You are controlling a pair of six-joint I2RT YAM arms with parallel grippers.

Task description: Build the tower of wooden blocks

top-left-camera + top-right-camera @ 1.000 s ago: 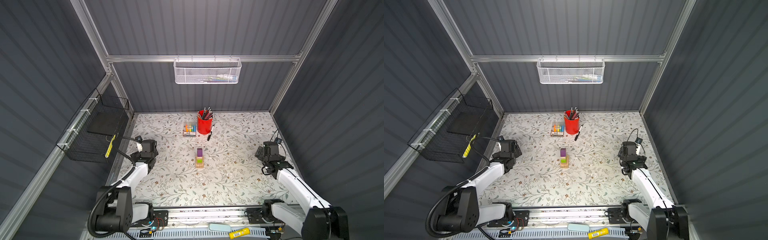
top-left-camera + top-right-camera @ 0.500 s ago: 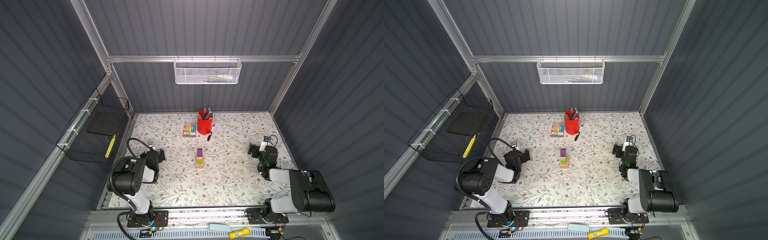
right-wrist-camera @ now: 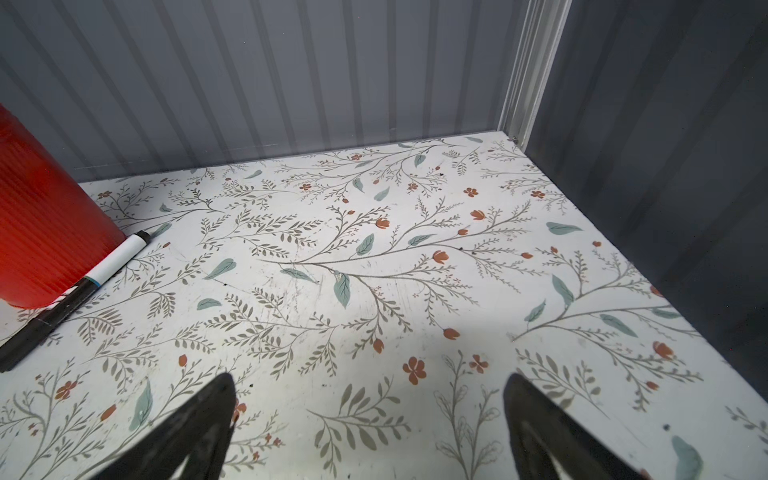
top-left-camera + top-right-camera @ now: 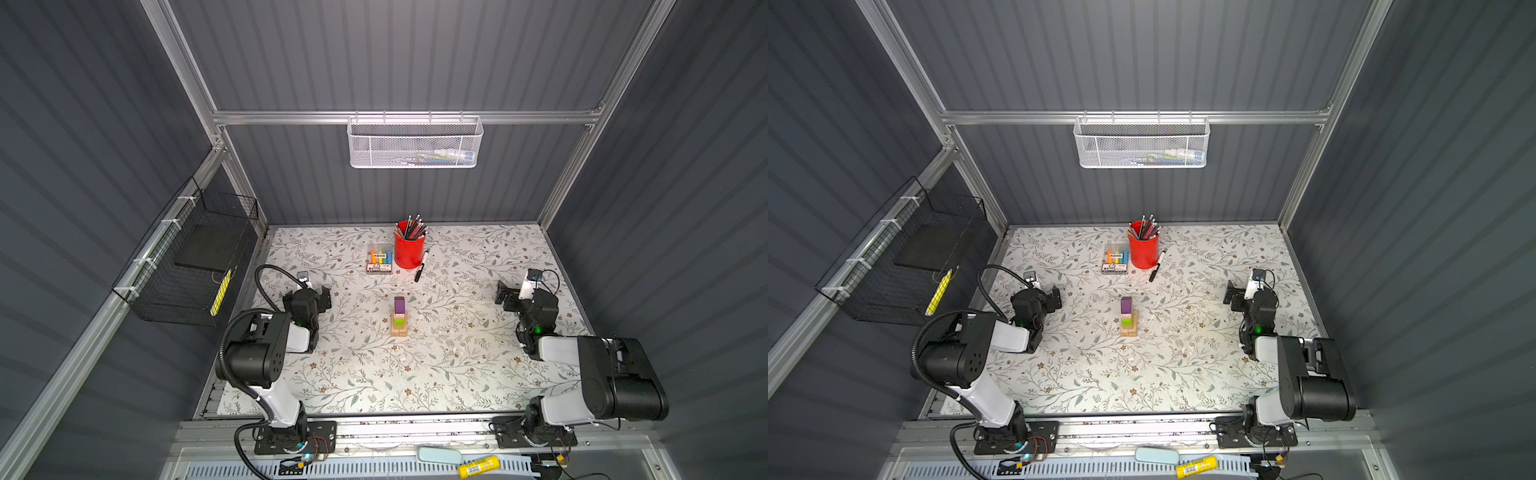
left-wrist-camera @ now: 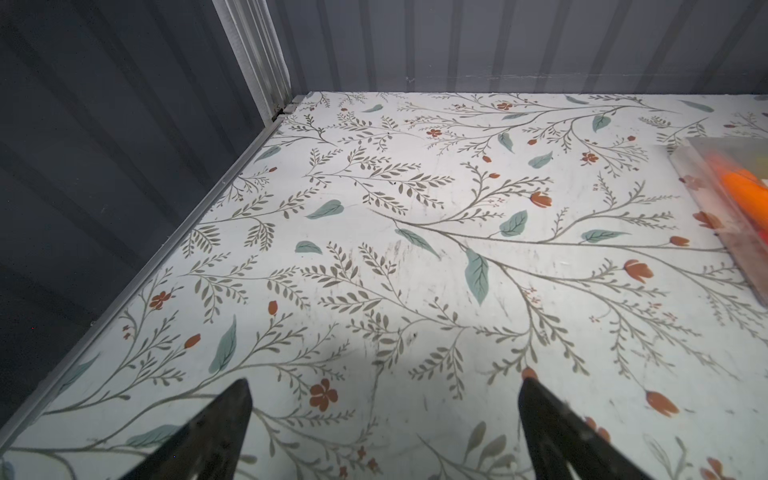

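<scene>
The tower (image 4: pixel 399 318) (image 4: pixel 1128 316) stands in the middle of the floral table. It is a slim column of wood blocks: a purple brick (image 4: pixel 400 305) on top, a lime-green brick (image 4: pixel 399 321) under it, pale wood (image 4: pixel 399 330) at the base. My left gripper (image 4: pixel 323 296) (image 4: pixel 1055 297) rests low, well left of the tower, open and empty. My right gripper (image 4: pixel 502 293) (image 4: pixel 1231 296) sits far to the right, also open and empty. In the left wrist view the left gripper (image 5: pixel 384 415) has only bare table between its jaws. The right wrist view shows the same for the right gripper (image 3: pixel 370 407).
A red pencil cup (image 4: pixel 409 250) (image 3: pixel 41 232), a clear box of coloured markers (image 4: pixel 379 262) (image 5: pixel 735 216) and a loose black marker (image 4: pixel 420 272) (image 3: pixel 75 299) lie behind the tower. A black wire basket (image 4: pixel 195 270) hangs on the left wall. A white mesh basket (image 4: pixel 413 143) hangs on the back wall.
Over the last second both arms reached forward, away from the front rail, grippers turned inward and low at the table's sides. The tower has not moved. Both grippers stayed open.
</scene>
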